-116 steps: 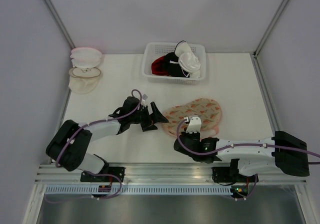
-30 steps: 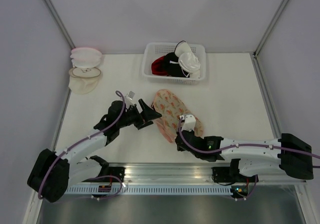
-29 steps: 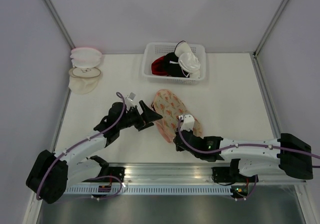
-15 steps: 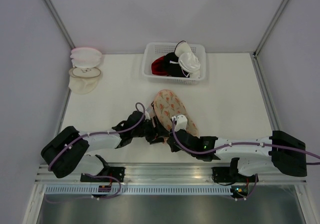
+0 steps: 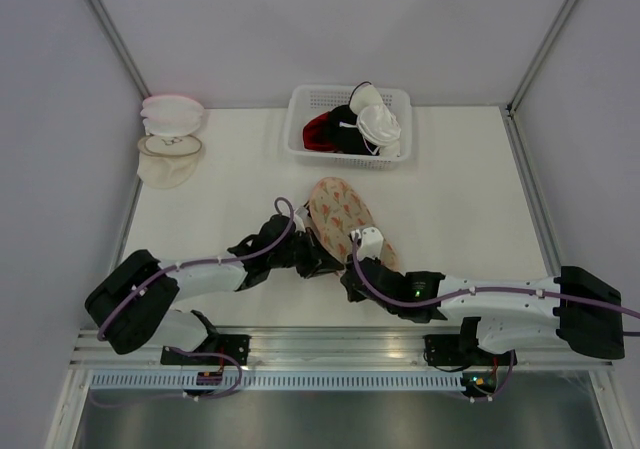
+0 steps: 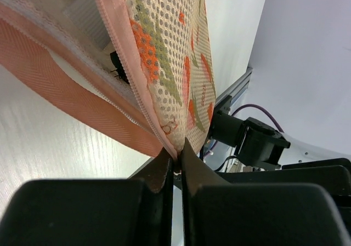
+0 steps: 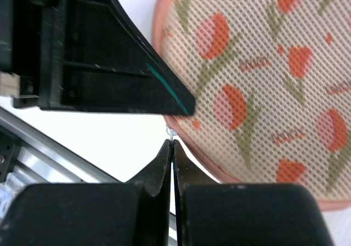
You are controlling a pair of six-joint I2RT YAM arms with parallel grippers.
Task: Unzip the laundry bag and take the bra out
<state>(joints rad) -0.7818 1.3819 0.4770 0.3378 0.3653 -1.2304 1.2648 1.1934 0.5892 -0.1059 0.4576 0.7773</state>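
The beige floral laundry bag (image 5: 340, 209) lies mid-table, its near end lifted between both arms. In the left wrist view the bag (image 6: 164, 59) hangs above my left gripper (image 6: 174, 159), which is shut on the pink edge trim (image 6: 82, 101) beside the zipper. My left gripper (image 5: 316, 260) sits at the bag's near left end. The right gripper (image 7: 172, 143) is shut on the small white zipper pull (image 7: 171, 131) at the rim of the bag (image 7: 258, 87). In the top view the right gripper (image 5: 351, 268) is just right of the left one. The bra is hidden.
A white lattice basket (image 5: 300, 134) with red, black and white garments (image 5: 355, 129) stands at the back. A pink domed pouch (image 5: 172, 114) and a white one (image 5: 168, 159) lie at the back left. An aluminium rail (image 5: 340, 344) runs along the near edge.
My left gripper was open left of the bag. It has moved right to the bag's near end and shut on the edge trim. The right gripper stayed shut there.
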